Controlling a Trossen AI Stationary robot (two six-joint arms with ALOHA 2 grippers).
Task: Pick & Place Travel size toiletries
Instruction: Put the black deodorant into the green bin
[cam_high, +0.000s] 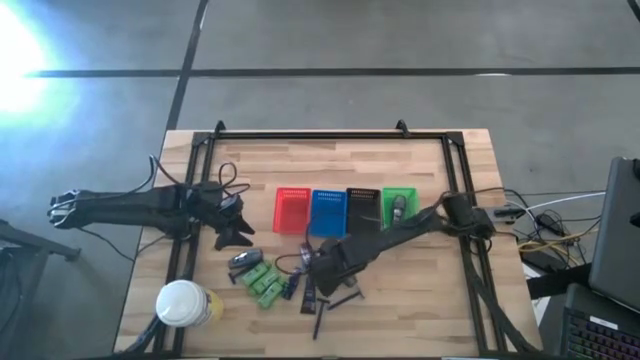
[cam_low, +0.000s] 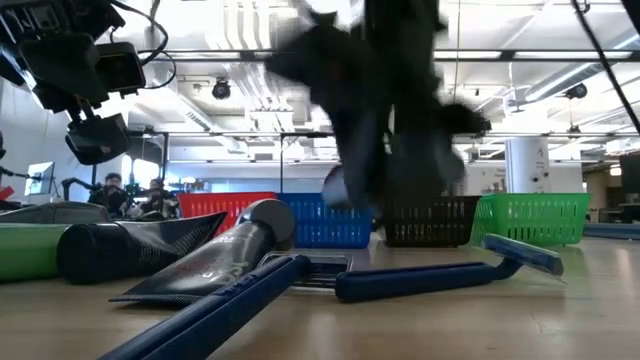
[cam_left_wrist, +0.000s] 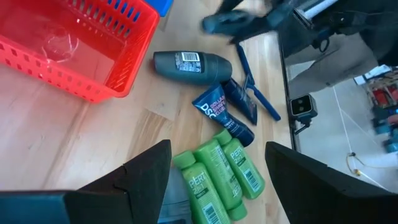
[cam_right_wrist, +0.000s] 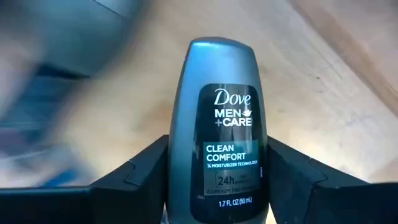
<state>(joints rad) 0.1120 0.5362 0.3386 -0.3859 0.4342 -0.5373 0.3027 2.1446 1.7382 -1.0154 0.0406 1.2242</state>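
My right gripper (cam_high: 320, 262) is shut on a grey Dove deodorant stick (cam_right_wrist: 217, 124) over the middle of the table; it shows blurred in the low view (cam_low: 385, 130). My left gripper (cam_left_wrist: 217, 186) is open and empty, above three green bottles (cam_left_wrist: 217, 174). Beside the bottles lie a second grey deodorant (cam_left_wrist: 193, 65), a dark blue tube (cam_left_wrist: 221, 112) and dark razors (cam_left_wrist: 252, 93), all flat on the wood. The pile also shows in the high view (cam_high: 265, 285). My right gripper pinches the deodorant stick between its two fingers, one on each narrow side of its labelled end (cam_right_wrist: 180, 180). The stick lies along the fingers, its rounded end (cam_right_wrist: 217, 53) pointing away from the wrist. In the low view it appears clear of the table.
Red (cam_high: 291, 210), blue (cam_high: 328, 212), black (cam_high: 362, 208) and green (cam_high: 398, 207) baskets stand in a row behind the pile; the green one holds a dark item. A white-lidded yellow container (cam_high: 183, 303) stands near the front left. A black frame (cam_high: 320, 135) borders the table.
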